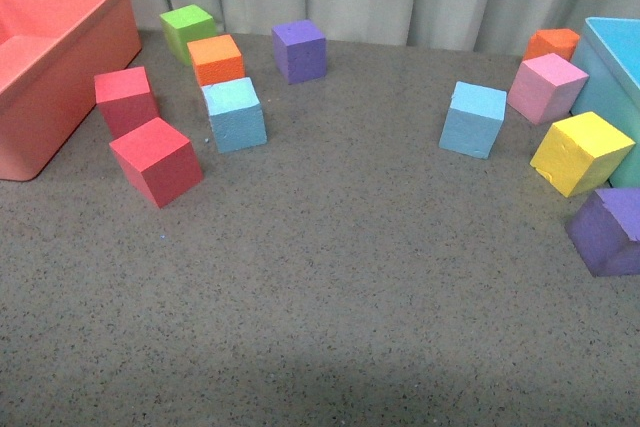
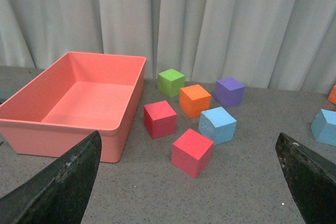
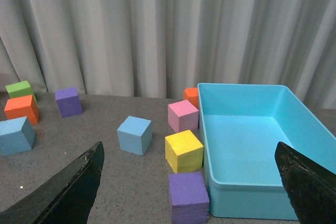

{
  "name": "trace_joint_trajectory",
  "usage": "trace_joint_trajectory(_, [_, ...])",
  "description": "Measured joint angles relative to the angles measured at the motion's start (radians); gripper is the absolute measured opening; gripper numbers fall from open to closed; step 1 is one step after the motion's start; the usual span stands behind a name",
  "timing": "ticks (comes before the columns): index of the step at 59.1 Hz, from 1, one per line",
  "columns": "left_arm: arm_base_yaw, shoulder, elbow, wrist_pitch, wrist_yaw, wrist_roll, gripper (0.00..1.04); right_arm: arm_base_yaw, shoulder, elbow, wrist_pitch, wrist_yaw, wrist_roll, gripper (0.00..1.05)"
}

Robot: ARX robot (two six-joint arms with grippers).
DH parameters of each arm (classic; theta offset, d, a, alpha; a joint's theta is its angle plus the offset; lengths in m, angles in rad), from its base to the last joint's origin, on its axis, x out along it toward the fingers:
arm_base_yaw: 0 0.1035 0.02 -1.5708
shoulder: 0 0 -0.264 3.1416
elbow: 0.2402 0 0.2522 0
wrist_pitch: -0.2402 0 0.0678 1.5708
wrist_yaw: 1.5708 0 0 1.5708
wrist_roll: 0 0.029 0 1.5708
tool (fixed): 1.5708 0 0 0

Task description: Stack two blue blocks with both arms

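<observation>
Two sky-blue blocks rest apart on the grey table. One blue block [image 1: 235, 115] [image 2: 217, 124] [image 3: 16, 135] lies on the left among red and orange cubes. The other blue block [image 1: 473, 119] [image 3: 135, 135] [image 2: 324, 127] stands on the right near a pink cube. Neither arm shows in the front view. My left gripper [image 2: 189, 182] is open, above the table short of a red cube [image 2: 192, 152]. My right gripper [image 3: 189, 182] is open too, with a purple cube [image 3: 188, 196] and the teal bin [image 3: 252, 148] between its wide-spread fingers.
A salmon bin [image 1: 50, 57] sits at the far left and the teal bin [image 1: 620, 77] at the far right. Red cubes [image 1: 156, 160], an orange cube [image 1: 216, 59], a green cube [image 1: 187, 31], purple cubes [image 1: 299, 50], a pink cube [image 1: 546, 88] and a yellow cube [image 1: 581, 152] lie around. A curtain hangs behind.
</observation>
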Motion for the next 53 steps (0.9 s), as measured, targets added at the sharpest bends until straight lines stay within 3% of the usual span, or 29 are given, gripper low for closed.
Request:
trace_joint_trajectory(43, [0.000, 0.000, 0.000, 0.000, 0.000, 0.000, 0.98, 0.000, 0.000, 0.000, 0.000, 0.001, -0.001, 0.95])
trace_joint_trajectory(48, [0.000, 0.000, 0.000, 0.000, 0.000, 0.000, 0.98, 0.046, 0.043, -0.001, 0.126, 0.203, -0.138, 0.95])
trace_joint_trajectory(53, [0.000, 0.000, 0.000, 0.000, 0.000, 0.000, 0.98, 0.010, 0.187, 0.005, 0.246, 0.201, -0.213, 0.95])
